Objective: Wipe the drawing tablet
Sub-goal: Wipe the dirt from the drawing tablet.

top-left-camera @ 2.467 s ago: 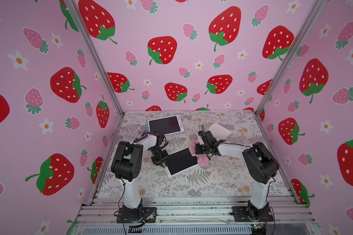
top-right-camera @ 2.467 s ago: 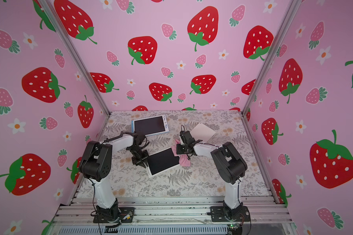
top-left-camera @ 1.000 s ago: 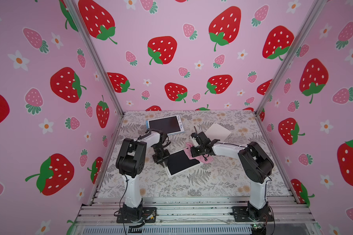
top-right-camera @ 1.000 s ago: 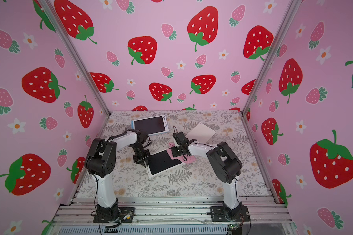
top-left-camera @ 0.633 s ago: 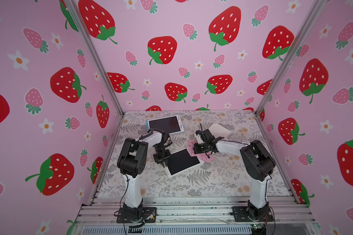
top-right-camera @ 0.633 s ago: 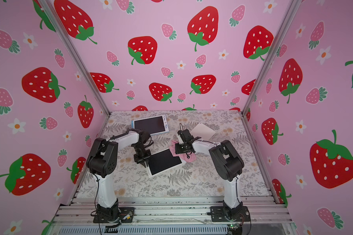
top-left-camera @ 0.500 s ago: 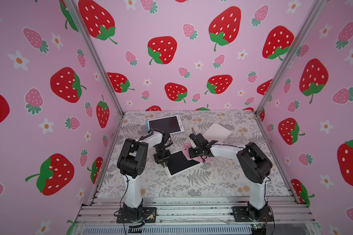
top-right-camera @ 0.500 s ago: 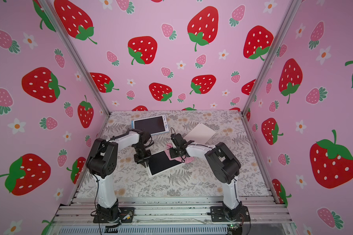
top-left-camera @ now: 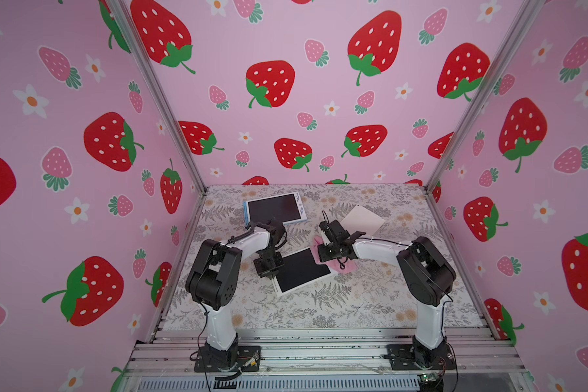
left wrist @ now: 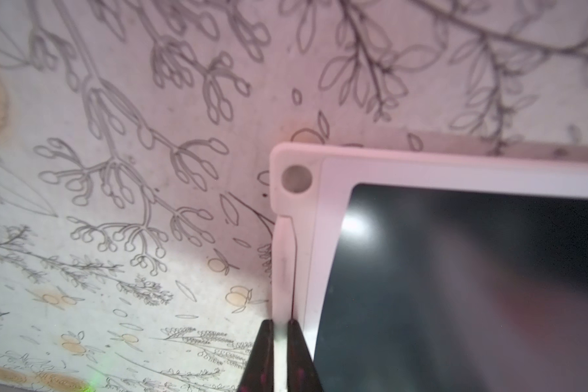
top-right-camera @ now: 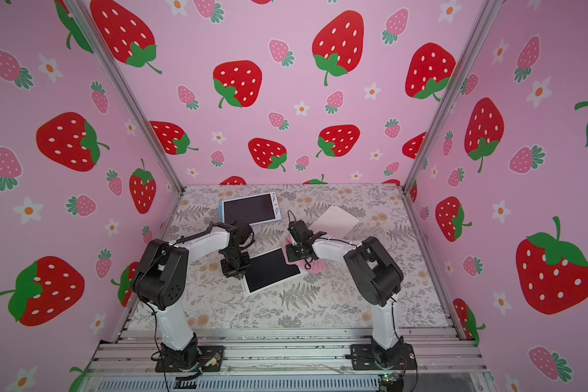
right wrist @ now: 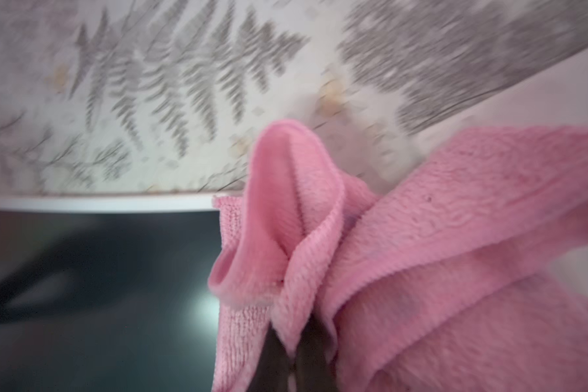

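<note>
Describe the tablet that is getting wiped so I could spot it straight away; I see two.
Start from the floral table that fills the floor of the strawberry booth. The drawing tablet lies near its middle, dark screen up in a plain white frame, with a pink cloth at one end. The other tablet, nearer the back wall, has a blue edge and no cloth.

There are two drawing tablets: one white-framed tablet (top-left-camera: 302,271) at the centre of the frame and one blue-edged tablet (top-left-camera: 275,209) above it, a little to the left. There is one pink cloth (top-left-camera: 348,267), one white sheet (top-left-camera: 363,219) at upper right of it, and two robot arms, the left arm (top-left-camera: 248,242) and the right arm (top-left-camera: 377,249).
</note>
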